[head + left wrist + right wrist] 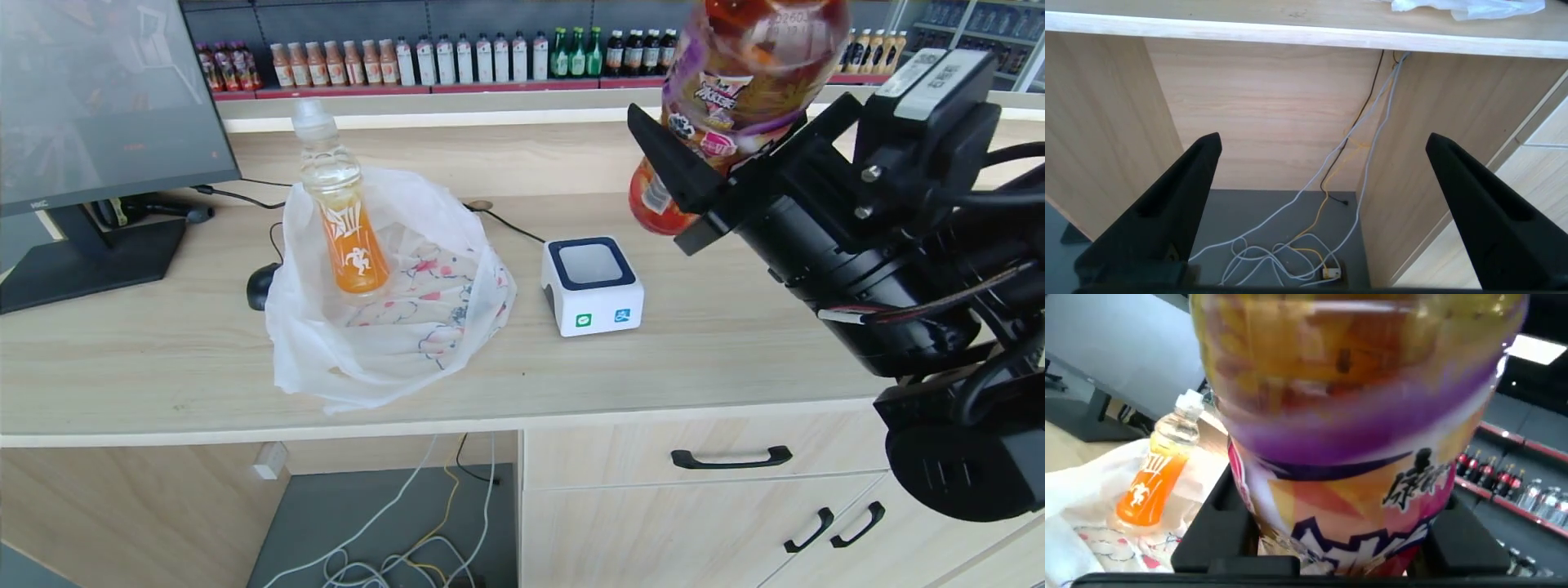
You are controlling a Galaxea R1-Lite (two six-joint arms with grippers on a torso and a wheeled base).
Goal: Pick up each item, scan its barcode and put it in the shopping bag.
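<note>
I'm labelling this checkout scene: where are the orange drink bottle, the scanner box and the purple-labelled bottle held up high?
orange drink bottle (355, 245), head view, on its orange label.
scanner box (589, 264), head view, on its top window.
purple-labelled bottle (722, 91), head view, on its label.

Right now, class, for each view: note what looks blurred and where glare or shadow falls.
Head view: the held bottle looks soft near the lens; the scanner top carries pale glare. Right wrist view: that bottle smears, the orange bottle in the bag reads clearer. Left wrist view: the left claw is a dark silhouette.
</note>
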